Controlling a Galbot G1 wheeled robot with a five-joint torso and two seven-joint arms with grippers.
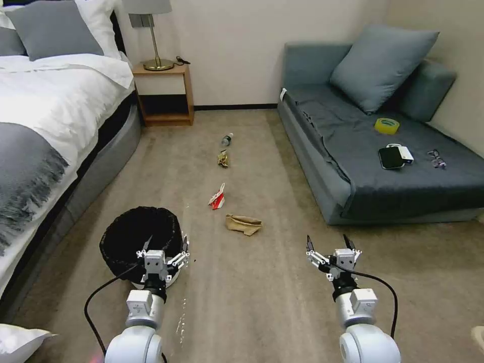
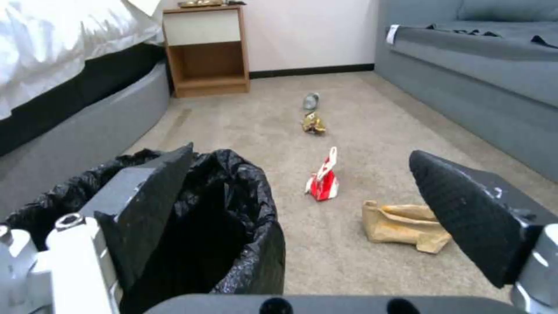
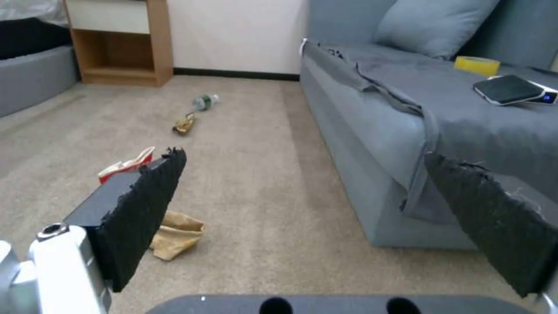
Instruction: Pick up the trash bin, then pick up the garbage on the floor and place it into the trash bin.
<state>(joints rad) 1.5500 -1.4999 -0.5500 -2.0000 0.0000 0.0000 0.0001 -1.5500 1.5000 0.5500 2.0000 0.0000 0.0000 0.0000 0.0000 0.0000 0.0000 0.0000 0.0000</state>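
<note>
The left gripper (image 1: 162,250) hangs with fingers spread at the trash bin (image 1: 141,237)'s near rim, six o'clock; the right gripper (image 1: 330,245) gapes wide, garbage (image 1: 243,224) at ten o'clock.

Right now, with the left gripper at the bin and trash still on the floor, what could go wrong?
The left gripper is open at the trash bin rim; it may pinch only the loose black bag and slip. The paper bag lies flat on carpet, hard for the open right gripper to grasp. The bottle could roll away.
</note>
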